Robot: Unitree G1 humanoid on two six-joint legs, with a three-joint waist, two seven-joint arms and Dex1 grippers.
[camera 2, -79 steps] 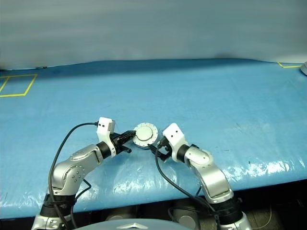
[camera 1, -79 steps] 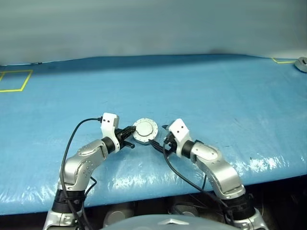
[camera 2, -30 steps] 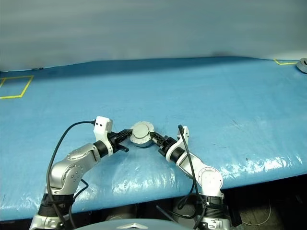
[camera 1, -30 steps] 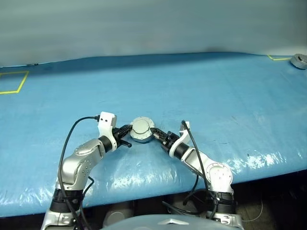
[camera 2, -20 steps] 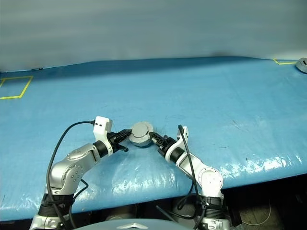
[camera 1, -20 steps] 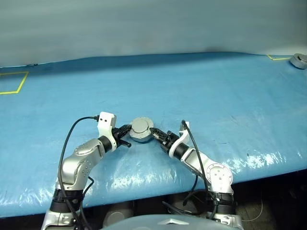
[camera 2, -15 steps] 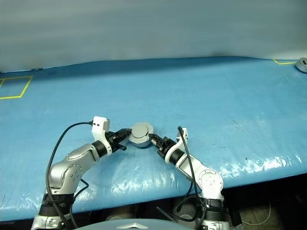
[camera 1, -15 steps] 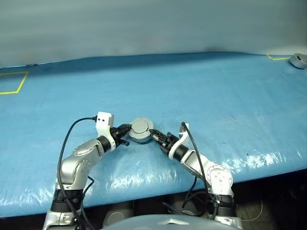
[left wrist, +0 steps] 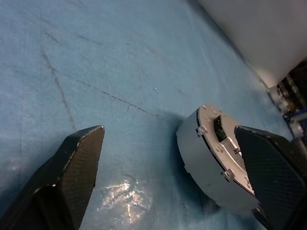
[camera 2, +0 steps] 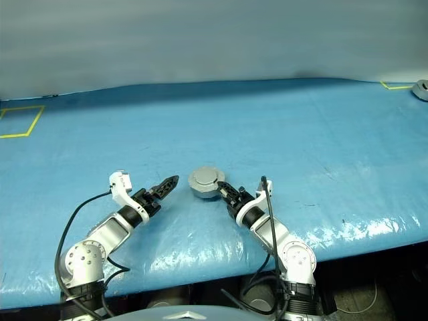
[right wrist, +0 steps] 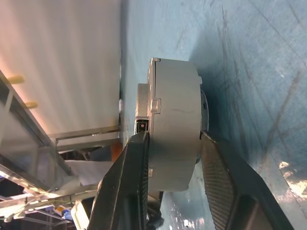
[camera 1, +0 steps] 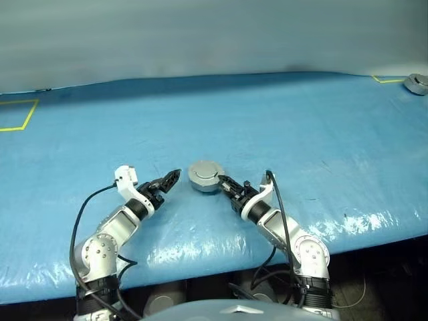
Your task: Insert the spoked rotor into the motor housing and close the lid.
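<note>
Blue table (camera 1: pixel 281 114): fills mid-frame. Motor housing (camera 1: pixel 204 176), lid on: lower centre of the head view. Right gripper (camera 1: pixel 227 186): clenched on the housing's sides. Left gripper (camera 1: pixel 168 179): spread wide, empty, just left of the housing.

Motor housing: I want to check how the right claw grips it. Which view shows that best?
The right wrist view: the housing sits side-on between the right claw's fingers. The left wrist view shows its lidded face and rim; the eye views show it small on the table.
</note>
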